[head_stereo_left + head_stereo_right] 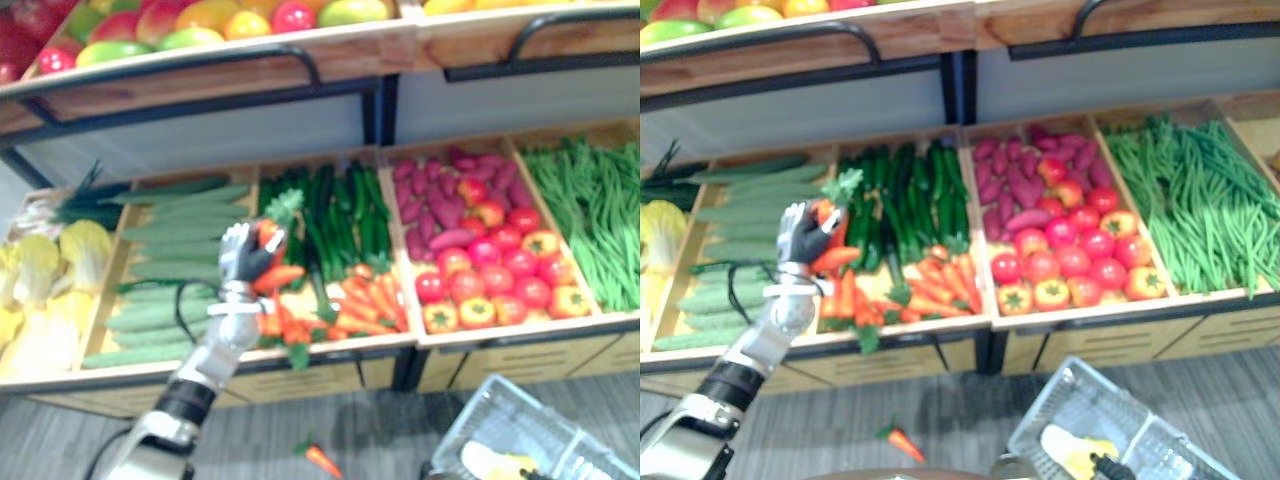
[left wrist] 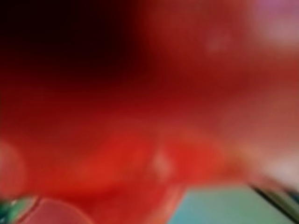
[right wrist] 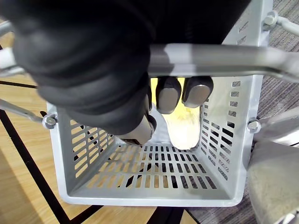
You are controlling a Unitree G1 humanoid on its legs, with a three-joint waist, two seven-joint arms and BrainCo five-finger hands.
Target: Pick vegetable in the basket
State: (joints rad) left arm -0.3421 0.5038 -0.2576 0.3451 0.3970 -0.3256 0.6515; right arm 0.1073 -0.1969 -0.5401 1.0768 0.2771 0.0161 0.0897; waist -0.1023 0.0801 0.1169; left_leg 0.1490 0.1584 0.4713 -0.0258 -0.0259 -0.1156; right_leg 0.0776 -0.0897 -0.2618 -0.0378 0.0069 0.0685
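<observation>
a: left eye first. where's the left hand (image 1: 243, 255)?
b: raised over the carrot bin (image 1: 340, 347) on the lower shelf, fingers clenched round a carrot (image 1: 268, 236) whose leafy top points up.
a: and the right eye?
b: same scene. a loose carrot (image 1: 902, 441) lies on the floor (image 1: 840, 420) below that bin. the grey basket (image 1: 1060, 400) is low on the robot's right, well apart from the carrot, with a pale yellow vegetable (image 1: 1072, 448) inside.
a: left wrist?
b: a red-orange blur very close to the camera. i can't make out the fingers there.
a: right wrist?
b: the right hand (image 3: 167, 95) is curled round the basket's handle (image 3: 224, 60), fingertips hooked under the bar. the pale yellow vegetable rests against the far wall, down on the slotted bottom.
</observation>
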